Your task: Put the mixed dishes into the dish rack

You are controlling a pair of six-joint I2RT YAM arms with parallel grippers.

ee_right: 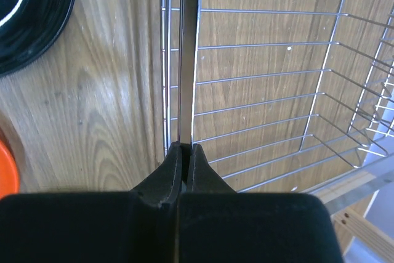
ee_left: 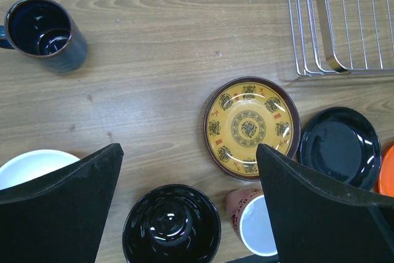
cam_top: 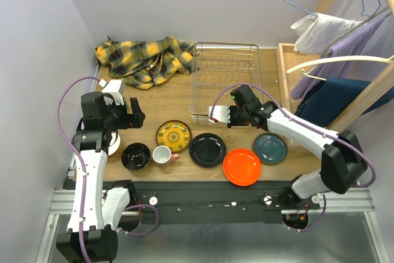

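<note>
right gripper (ee_right: 183, 149): pinching dish rack (ee_right: 188, 60) near rim, likely to reposition it | left gripper (ee_left: 188, 147): spread, hovering by black bowl (ee_left: 171, 226), staged for pick

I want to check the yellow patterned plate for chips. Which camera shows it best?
The left wrist view: the yellow patterned plate appears large, its pattern sharp, nearly all of it visible. The top external view shows the plate whole but small. The right wrist view misses it.

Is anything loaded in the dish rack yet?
Empty: only bare table shows through the dish rack wires in top and right wrist views.
</note>
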